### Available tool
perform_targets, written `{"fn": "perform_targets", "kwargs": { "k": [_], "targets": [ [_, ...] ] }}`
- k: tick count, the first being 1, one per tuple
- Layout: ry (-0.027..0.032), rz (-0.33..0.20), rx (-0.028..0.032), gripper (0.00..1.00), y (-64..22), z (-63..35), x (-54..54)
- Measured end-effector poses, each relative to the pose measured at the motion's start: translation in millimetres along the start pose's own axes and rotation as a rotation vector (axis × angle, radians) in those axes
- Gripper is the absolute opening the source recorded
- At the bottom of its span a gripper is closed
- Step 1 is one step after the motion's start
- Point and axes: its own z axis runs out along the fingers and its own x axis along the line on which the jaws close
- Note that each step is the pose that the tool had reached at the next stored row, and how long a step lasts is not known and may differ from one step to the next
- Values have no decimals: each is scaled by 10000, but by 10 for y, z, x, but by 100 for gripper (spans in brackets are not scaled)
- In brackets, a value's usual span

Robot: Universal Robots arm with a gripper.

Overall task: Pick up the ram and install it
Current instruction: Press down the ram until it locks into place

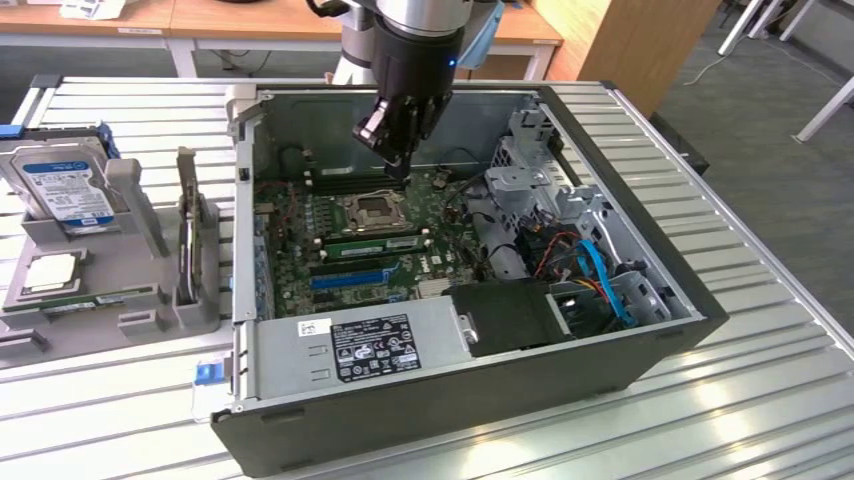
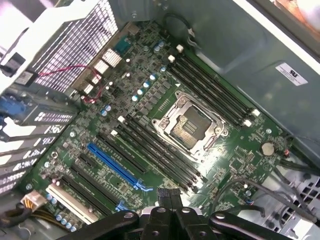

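- Exterior view: nearest the camera is the open computer case [image 1: 441, 425]. Its dark front wall lies at the near edge, with the grey power supply [image 1: 360, 350] and its black label just behind it.
- Deeper in the case lies the green motherboard [image 1: 300, 250], with the empty processor socket [image 1: 374, 208] near its middle. Blue and orange cables [image 1: 601, 280] sit toward the exterior view's right.
- The gripper [image 1: 398, 168] hangs over the middle of the board, on the near side of the socket. Its fingers are pressed together with nothing between them.
- The ram [image 1: 96, 300] seems to be the thin green strip lying flat in the grey fixture [image 1: 134, 325]. That fixture stands outside the case on the exterior view's left, well apart from the gripper.
- The square silver processor [image 1: 48, 272] lies just behind the strip, and the blue-labelled hard drive [image 1: 64, 190] stands behind that.
- Wrist view: closest are the gripper's black links, and the gripper [image 2: 168, 194] is clenched and empty above the board.
- Below it run long black memory slots [image 2: 155, 150] beside the socket [image 2: 190, 126]. A stick is seated in them.
- A blue expansion slot [image 2: 112, 165] runs parallel to them.
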Motion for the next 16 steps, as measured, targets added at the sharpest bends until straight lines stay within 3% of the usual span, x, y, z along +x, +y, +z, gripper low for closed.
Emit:
{"fn": "perform_targets", "kwargs": {
  "k": [7, 16],
  "targets": [
    [5, 924, -2, 10, 0, 7, 0],
    [-33, 2242, 29, 10, -1, 29, 0]
  ]
}}
